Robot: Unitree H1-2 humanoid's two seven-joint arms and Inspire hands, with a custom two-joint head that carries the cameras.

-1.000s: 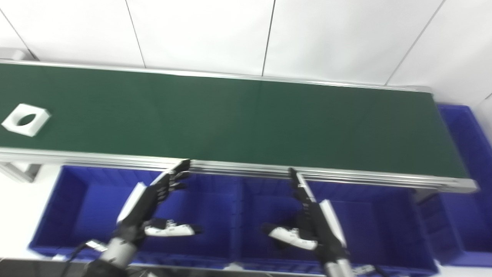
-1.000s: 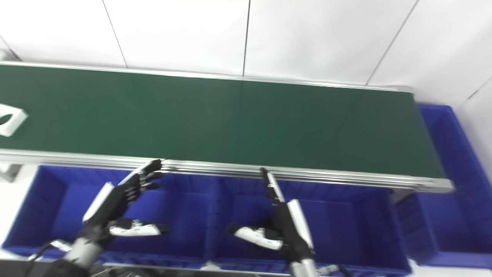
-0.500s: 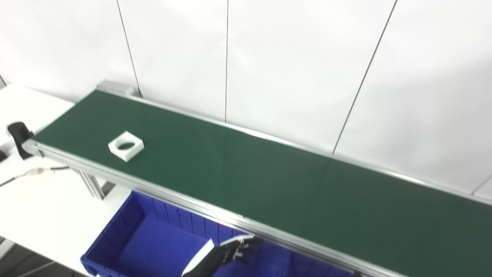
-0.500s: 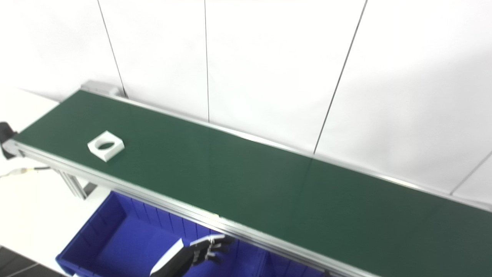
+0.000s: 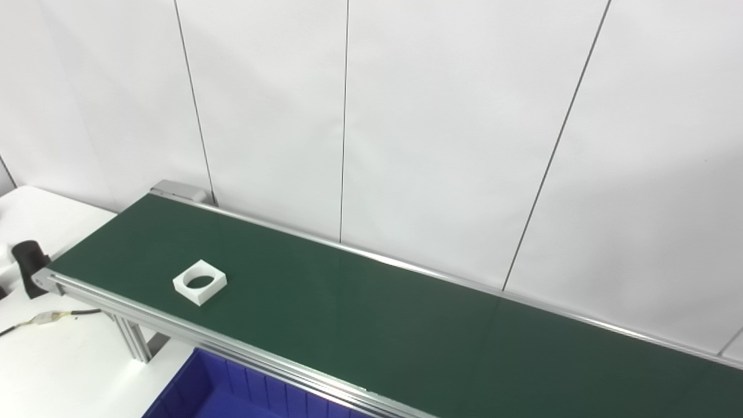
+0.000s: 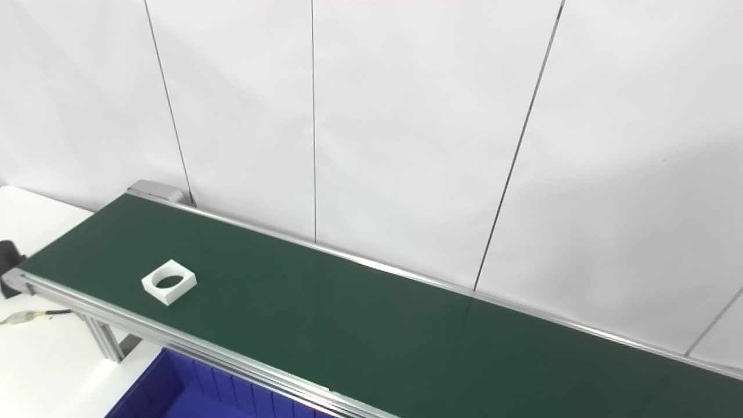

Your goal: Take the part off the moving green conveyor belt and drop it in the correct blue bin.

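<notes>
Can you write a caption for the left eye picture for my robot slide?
A white square part with a round hole rides the green conveyor belt.

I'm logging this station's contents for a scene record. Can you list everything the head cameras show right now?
conveyor belt: one, dark green with silver rails, running from the left to the lower right.
part: one, white, square with a round hole, lying flat on the belt near its left end.
bin: one in view, blue, below the belt's near rail, cut off by the bottom edge.
table: one, white, at the lower left under the belt's end.
black object: one, at the left edge beside the belt's end; what it is cannot be told.
cable: one, across the table.
wall: white panels with dark seams, behind.
hands: neither in view.
</notes>
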